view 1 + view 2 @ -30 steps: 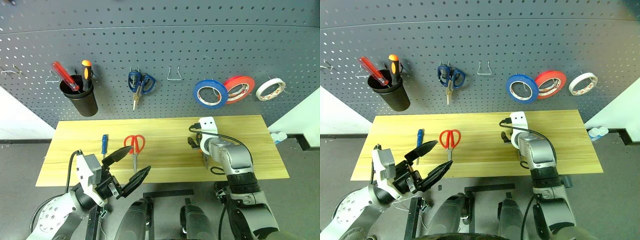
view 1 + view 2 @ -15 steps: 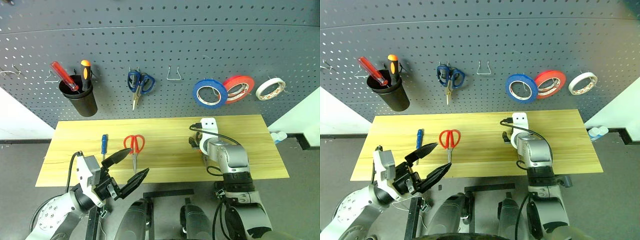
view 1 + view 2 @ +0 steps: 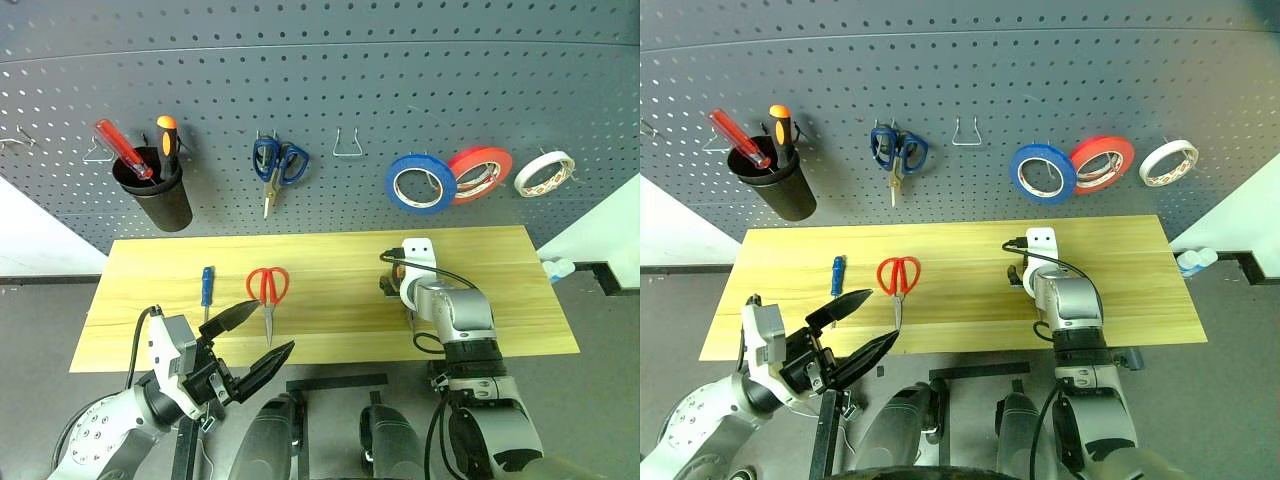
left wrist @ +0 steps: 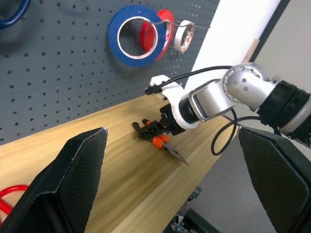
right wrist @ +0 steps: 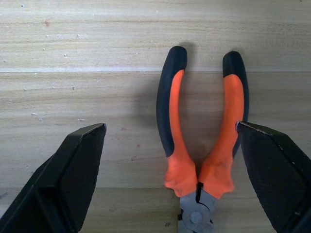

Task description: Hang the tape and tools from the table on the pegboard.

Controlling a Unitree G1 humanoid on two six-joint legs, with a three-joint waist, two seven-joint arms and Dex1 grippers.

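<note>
The right hand (image 5: pixel 170 179) hung wide open over the pliers (image 5: pixel 201 141) on the tabletop (image 3: pixel 330 265), apparently not touching them; the left hand (image 3: pixel 252 340) stood wide open, empty.

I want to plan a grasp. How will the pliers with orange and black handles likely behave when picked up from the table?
The pliers look rigid, probably metal-heavy at the head. They lie flat on the table, so rolling seems unlikely. The two handles spread apart, so squeezing both may swing them shut; the rubbery-looking sleeves should limit slipping.
</note>
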